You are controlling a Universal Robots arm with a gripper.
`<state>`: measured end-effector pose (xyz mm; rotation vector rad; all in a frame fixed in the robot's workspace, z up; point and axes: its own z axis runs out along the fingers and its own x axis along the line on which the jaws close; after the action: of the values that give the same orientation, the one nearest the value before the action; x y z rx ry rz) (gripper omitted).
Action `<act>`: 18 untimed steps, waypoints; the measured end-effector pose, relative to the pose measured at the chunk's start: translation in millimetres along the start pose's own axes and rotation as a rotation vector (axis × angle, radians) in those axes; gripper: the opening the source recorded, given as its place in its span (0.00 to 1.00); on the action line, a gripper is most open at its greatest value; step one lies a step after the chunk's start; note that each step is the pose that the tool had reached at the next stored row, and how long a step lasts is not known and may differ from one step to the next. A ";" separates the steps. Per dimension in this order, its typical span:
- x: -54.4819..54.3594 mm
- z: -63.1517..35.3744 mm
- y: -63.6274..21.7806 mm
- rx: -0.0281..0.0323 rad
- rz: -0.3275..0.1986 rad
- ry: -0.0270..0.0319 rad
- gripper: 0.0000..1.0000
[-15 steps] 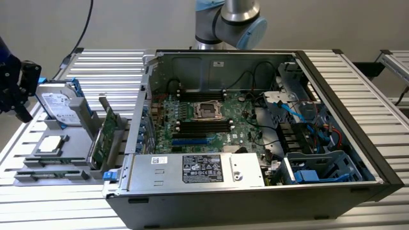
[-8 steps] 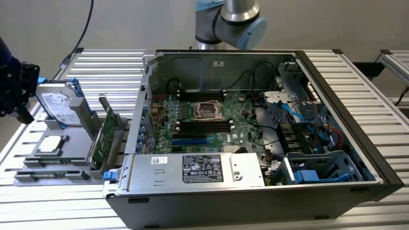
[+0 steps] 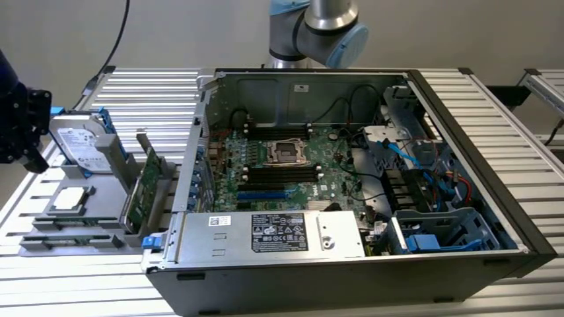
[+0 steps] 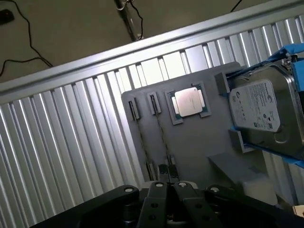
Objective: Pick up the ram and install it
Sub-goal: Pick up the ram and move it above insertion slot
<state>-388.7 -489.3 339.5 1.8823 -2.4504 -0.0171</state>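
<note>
Two ram sticks stand on edge in the slotted holders of a grey tray (image 4: 199,142), showing as thin dark lines: one ram stick (image 4: 141,137) and a second ram stick (image 4: 160,133) beside it. In the exterior view they lie along the tray's front as ram sticks (image 3: 75,220). My gripper (image 4: 167,176) hangs above the near ends of the sticks, its fingers (image 4: 156,194) drawn together with nothing visibly between them. In the exterior view the gripper (image 3: 34,158) is at the far left, above the tray's outer end. The black memory slots (image 3: 280,173) lie on the motherboard inside the open case.
On the tray sit a CPU (image 4: 187,101), a hard drive (image 4: 263,114) in a blue bracket, and an upright green expansion card (image 3: 145,191). The open computer case (image 3: 458,165) fills the exterior view's middle and right, on a ribbed metal table (image 4: 71,142). Cables lie on the floor.
</note>
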 end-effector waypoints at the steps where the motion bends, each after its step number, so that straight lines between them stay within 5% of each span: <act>1: 0.0 0.5 0.0 0.0006 -0.018 0.0005 0.11; 10: -0.1 4.2 0.5 0.0056 -0.176 0.0063 0.11; 13: -0.1 4.3 0.5 0.0060 -0.177 0.0065 0.12; 18: -0.1 7.0 0.8 0.0067 -0.177 0.0067 0.30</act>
<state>-389.7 -489.2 332.5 2.0921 -2.2739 -0.0097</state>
